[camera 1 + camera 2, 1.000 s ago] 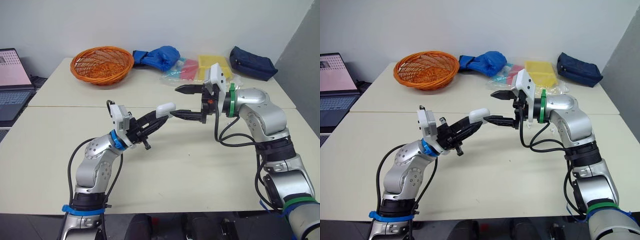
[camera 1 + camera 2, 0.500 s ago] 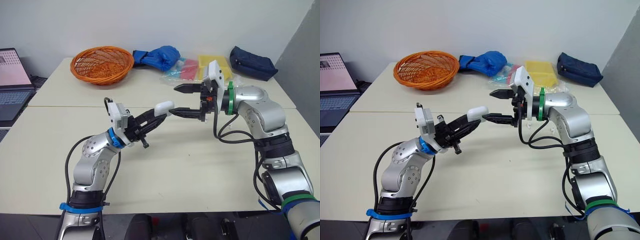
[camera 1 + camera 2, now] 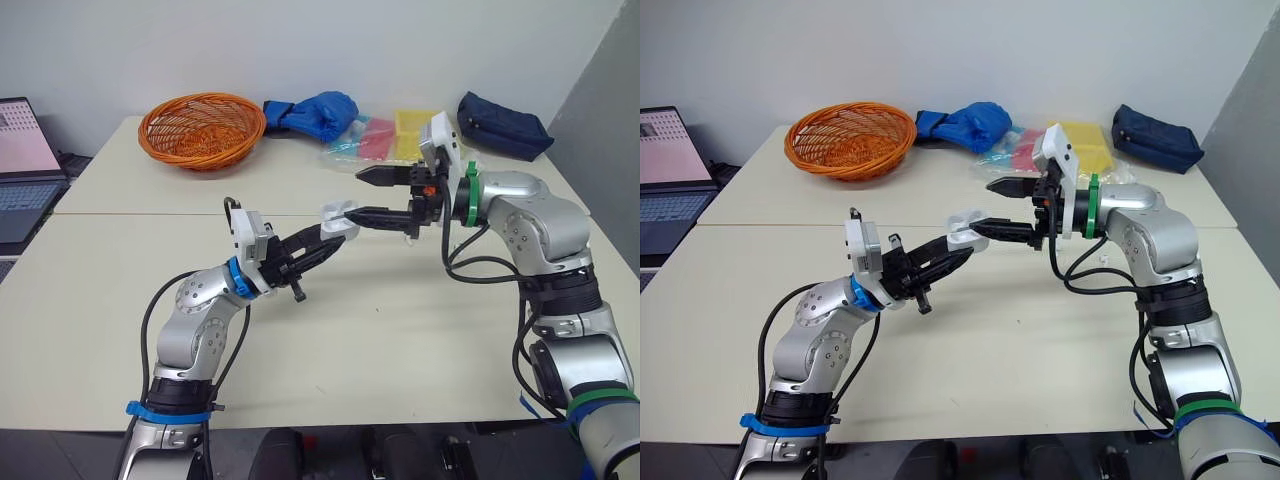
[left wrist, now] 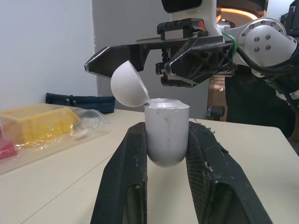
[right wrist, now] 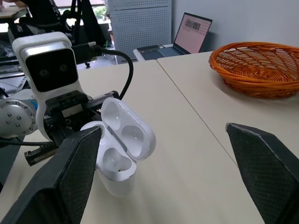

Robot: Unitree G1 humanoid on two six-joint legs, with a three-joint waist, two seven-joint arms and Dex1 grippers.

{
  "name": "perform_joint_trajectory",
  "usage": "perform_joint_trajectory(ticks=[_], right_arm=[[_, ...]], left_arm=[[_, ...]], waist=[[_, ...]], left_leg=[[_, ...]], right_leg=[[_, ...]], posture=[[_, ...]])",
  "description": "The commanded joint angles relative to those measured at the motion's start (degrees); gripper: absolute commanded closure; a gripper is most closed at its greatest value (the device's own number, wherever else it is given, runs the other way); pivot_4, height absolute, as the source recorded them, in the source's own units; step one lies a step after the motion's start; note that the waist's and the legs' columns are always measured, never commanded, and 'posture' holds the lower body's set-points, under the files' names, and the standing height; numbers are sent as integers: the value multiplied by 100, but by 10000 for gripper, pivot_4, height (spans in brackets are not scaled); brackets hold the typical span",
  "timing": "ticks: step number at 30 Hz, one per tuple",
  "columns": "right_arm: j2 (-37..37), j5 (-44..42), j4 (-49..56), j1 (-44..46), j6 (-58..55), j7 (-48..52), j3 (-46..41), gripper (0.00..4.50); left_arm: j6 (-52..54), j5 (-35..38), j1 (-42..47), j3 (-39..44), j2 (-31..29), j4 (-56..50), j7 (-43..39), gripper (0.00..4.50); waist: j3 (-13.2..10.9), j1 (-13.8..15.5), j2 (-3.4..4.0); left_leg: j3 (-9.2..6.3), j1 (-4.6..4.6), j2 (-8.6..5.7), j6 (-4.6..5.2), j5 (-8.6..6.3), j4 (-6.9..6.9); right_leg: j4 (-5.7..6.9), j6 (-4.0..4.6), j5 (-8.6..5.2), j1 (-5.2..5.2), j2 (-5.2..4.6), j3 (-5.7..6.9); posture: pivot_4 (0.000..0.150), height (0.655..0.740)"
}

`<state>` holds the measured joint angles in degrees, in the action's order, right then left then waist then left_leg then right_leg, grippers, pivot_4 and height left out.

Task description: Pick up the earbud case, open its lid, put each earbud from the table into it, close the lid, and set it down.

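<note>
Earbud case (image 5: pixel 117 161): lid (image 4: pixel 128 84) open | left gripper (image 3: pixel 322 238): clamped on it | right gripper (image 3: pixel 352 193): spread wide, beside lid

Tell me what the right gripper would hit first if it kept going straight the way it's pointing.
Most likely the earbud case, held open in the left gripper. Its raised lid sits right at the tip of the right gripper. I can't tell whether they already touch.
</note>
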<state>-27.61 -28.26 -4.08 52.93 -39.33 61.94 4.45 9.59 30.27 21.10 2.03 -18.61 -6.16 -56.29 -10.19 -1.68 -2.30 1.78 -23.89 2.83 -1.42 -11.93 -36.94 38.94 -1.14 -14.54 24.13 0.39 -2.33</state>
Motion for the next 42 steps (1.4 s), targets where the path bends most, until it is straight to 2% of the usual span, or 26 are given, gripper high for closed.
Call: perform_joint_trajectory(ticks=[1,5,8,13,16,19,26,31,33,35,42], right_arm=[[-212,-274,361,-92,-238,-6,-319,757],[-213,-198,300,-778,-366,-654,-639,757],[0,660,112,-1378,300,-1794,-555,757],[636,1471,-371,-1917,1169,-3201,-564,757],[764,1799,-606,-2018,1755,-3390,-427,757],[1108,2130,-1360,-1861,2216,-4070,-468,757],[1632,2180,-2525,-1460,2399,-4792,-705,757],[1675,2408,-3050,-1386,2798,-4981,-632,757],[1787,2275,-3278,-1320,2875,-4968,-719,4316],[1826,2276,-3408,-1284,2930,-5014,-729,9933],[1777,2354,-3708,-1241,3155,-4992,-680,35736]], left_arm=[[-122,68,143,141,21,3,147,37377],[-156,50,205,448,9,152,558,37377],[-195,13,239,631,-44,167,801,37377],[-267,-60,217,789,-89,186,1069,37377],[-296,-77,219,804,-110,190,1143,37377],[-295,-85,321,868,-196,253,1169,37377],[-284,-67,363,802,-312,228,1144,37377],[-274,-64,342,802,-325,176,1183,37377],[-284,-78,346,804,-332,181,1193,37377],[-288,-83,355,806,-340,181,1199,37377],[-290,-77,317,815,-357,142,1196,37377]], waist=[[0,0,0],[1,5,-2],[1,1,-2],[0,-36,0],[0,-25,0],[0,-26,0],[0,-23,1],[-1,-23,1],[-1,-24,1],[-1,-26,1],[0,-24,1]], left_leg=[[0,0,0,0,0,0],[-7,0,1,0,0,0],[-4,-1,0,0,0,0],[7,1,0,0,0,4],[6,0,0,0,0,5],[7,1,0,0,0,4],[8,0,-1,0,0,6],[7,-2,0,0,0,10],[7,1,0,0,0,10],[7,4,0,0,0,7],[6,5,0,0,0,5]], right_leg=[[-1,0,0,0,0,0],[-5,0,0,-6,-1,-1],[-4,0,0,-4,-1,-6],[1,-1,0,5,1,-10],[0,-1,0,5,2,-8],[-1,-1,0,3,2,-9],[-2,-2,0,4,1,-10],[-6,-1,0,4,1,-10],[-5,-1,0,2,1,-10],[-2,-2,1,1,1,-10],[-1,-2,1,-2,1,-11]], posture=[[1500,7400],[1500,7400],[1500,7400],[1500,7400],[1500,7400],[1500,7400],[1500,7400],[1500,7400],[1500,7400],[1500,7400],[1500,7400]])
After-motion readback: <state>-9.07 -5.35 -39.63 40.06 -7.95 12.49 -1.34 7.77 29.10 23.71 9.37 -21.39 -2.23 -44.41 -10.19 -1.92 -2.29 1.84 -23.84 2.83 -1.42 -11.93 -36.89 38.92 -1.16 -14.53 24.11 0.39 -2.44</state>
